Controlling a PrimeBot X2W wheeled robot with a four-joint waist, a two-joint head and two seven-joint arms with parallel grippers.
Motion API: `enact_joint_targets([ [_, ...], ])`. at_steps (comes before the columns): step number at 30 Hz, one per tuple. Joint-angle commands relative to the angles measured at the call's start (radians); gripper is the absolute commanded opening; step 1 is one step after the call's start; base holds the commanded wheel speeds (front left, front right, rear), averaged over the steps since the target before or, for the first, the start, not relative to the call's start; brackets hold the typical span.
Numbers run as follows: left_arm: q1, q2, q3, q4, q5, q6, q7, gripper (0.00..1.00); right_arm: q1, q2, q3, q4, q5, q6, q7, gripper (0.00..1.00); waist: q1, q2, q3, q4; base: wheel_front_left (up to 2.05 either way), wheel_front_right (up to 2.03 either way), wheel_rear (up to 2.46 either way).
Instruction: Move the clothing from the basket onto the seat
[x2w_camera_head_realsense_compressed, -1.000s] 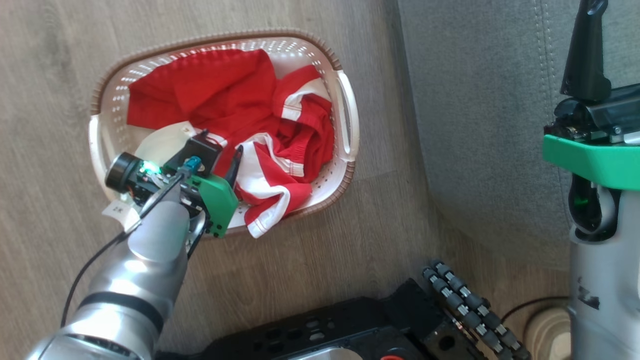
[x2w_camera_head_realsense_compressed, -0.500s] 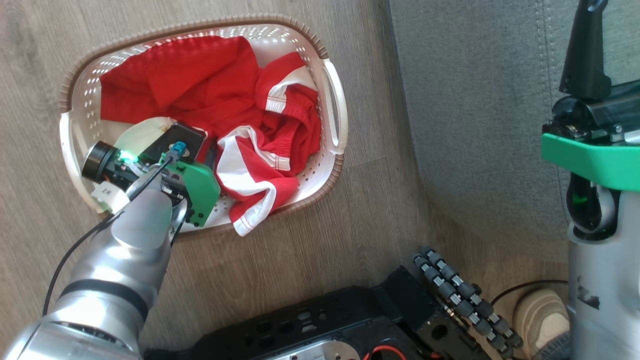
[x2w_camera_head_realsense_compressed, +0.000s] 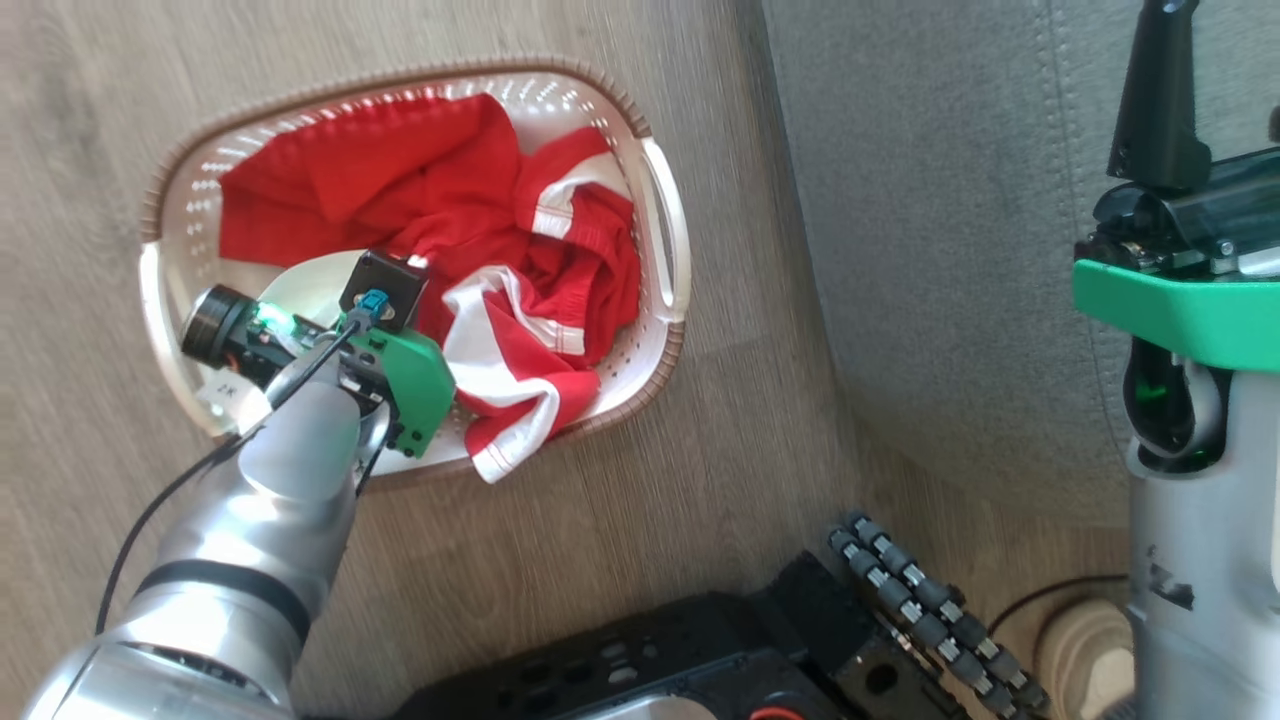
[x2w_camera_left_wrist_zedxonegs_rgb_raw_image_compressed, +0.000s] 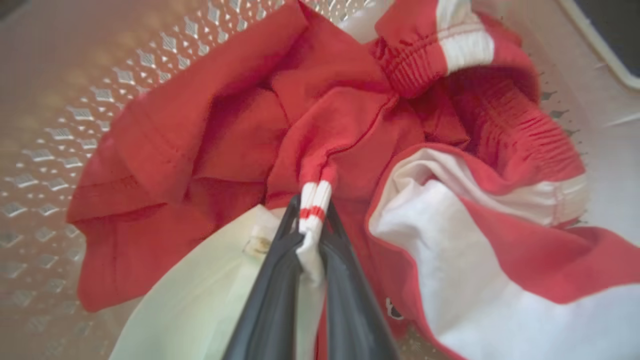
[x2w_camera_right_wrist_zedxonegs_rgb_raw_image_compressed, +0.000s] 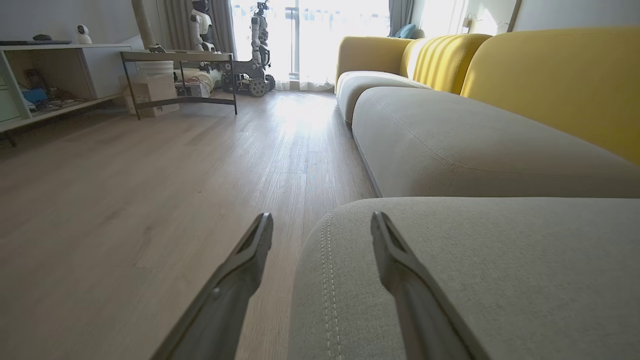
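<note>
Red clothing (x2w_camera_head_realsense_compressed: 420, 190) with white panels lies crumpled in the cream basket (x2w_camera_head_realsense_compressed: 665, 225) on the wooden floor. My left gripper (x2w_camera_left_wrist_zedxonegs_rgb_raw_image_compressed: 311, 212) reaches down into the basket and is shut on a white, red-striped edge of the clothing (x2w_camera_left_wrist_zedxonegs_rgb_raw_image_compressed: 312, 200). In the head view its wrist (x2w_camera_head_realsense_compressed: 385, 330) hides the fingers. The grey seat (x2w_camera_head_realsense_compressed: 950, 250) lies to the right of the basket. My right gripper (x2w_camera_right_wrist_zedxonegs_rgb_raw_image_compressed: 322, 227) hangs open over the seat's stitched edge (x2w_camera_right_wrist_zedxonegs_rgb_raw_image_compressed: 330, 280), with nothing between its fingers (x2w_camera_head_realsense_compressed: 1155, 90).
A white shorts hem (x2w_camera_head_realsense_compressed: 505, 455) hangs over the basket's near rim. My black base with rollers (x2w_camera_head_realsense_compressed: 920, 600) sits at the bottom. Further grey cushions (x2w_camera_right_wrist_zedxonegs_rgb_raw_image_compressed: 450, 135), yellow backrests (x2w_camera_right_wrist_zedxonegs_rgb_raw_image_compressed: 560, 75), a metal table (x2w_camera_right_wrist_zedxonegs_rgb_raw_image_compressed: 180, 57) and shelving (x2w_camera_right_wrist_zedxonegs_rgb_raw_image_compressed: 45, 75) stand across the floor.
My left gripper has shut on the striped edge of the clothing in the basket. The head camera has shifted, moving the whole picture. The right arm has stayed put.
</note>
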Motion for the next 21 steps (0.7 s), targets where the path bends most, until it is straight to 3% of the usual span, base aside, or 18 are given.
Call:
enact_joint_targets([
  [1,0.035,0.004,0.013,-0.012,-0.015,-0.01,-0.025,0.0,0.029,0.0,0.01,-0.019,0.002,0.0,-0.006,1.0,-0.0001,0.0,-0.043,0.018,0.0,0.0,0.0],
  [11,0.103,-0.018,-0.004,-0.077,-0.071,-0.05,-0.087,0.0,0.091,0.0,0.008,0.084,-0.026,0.0,-0.006,1.0,-0.0001,0.0,-0.231,0.087,0.0,0.0,0.0],
  [16,0.167,-0.019,-0.038,-0.188,-0.146,-0.071,-0.099,0.0,0.147,0.0,-0.002,0.156,-0.037,0.0,-0.006,1.0,-0.0001,0.0,-0.356,0.138,0.0,0.0,0.0],
  [21,0.222,-0.019,-0.085,-0.292,-0.226,-0.063,-0.102,0.0,0.209,0.0,-0.009,0.225,-0.058,0.0,-0.006,1.0,-0.0001,0.0,-0.484,0.185,0.0,0.0,0.0],
])
